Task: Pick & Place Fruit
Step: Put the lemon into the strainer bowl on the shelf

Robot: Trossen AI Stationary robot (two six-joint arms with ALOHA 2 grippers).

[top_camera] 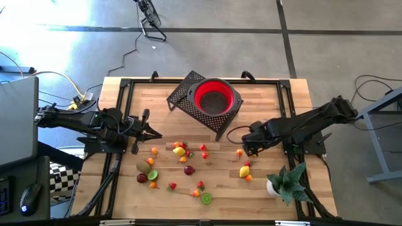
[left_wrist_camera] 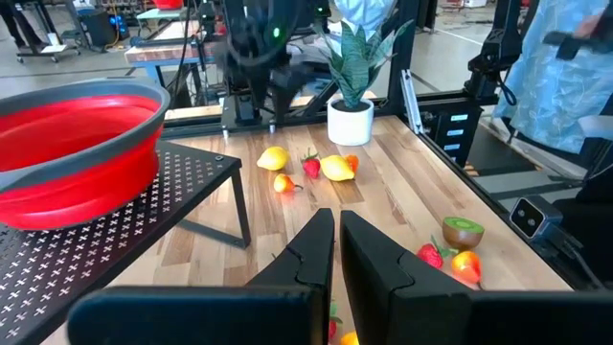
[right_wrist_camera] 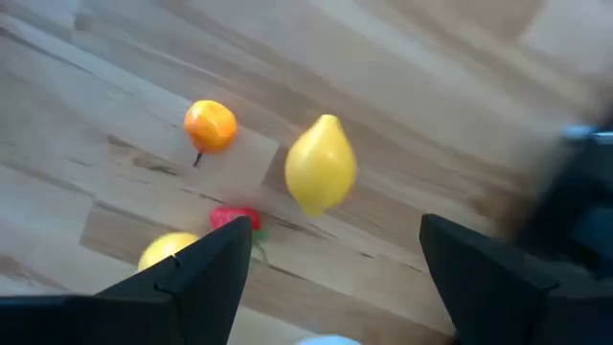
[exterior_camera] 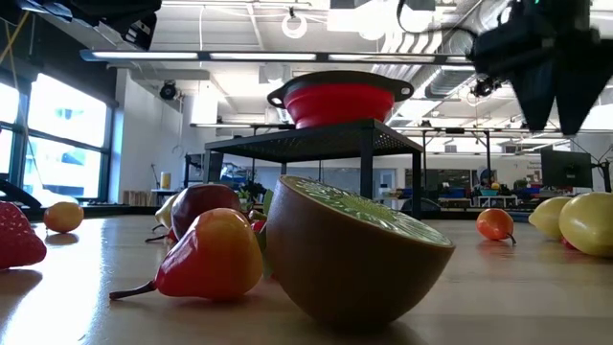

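The right gripper (right_wrist_camera: 330,264) is wide open, empty, above a lemon (right_wrist_camera: 321,175) at centre frame. The round lemon may roll off if the fingers close off-centre. The left gripper (top_camera: 151,133), shut, waits at left.

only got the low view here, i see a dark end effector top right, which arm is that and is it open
Observer: That is the right end effector; its wrist view shows the fingers spread wide with nothing between them.
Operator: whats under it
Observer: A yellow lemon lies on the wood ahead of it, with a small orange fruit beside that.
Operator: and the left arm
Observer: The left end effector is shut and empty, over the table's left side, pointing toward the right side, with the red bowl off to its left.
Operator: anything in the bowl yet
Observer: From above, no fruit shows inside it.
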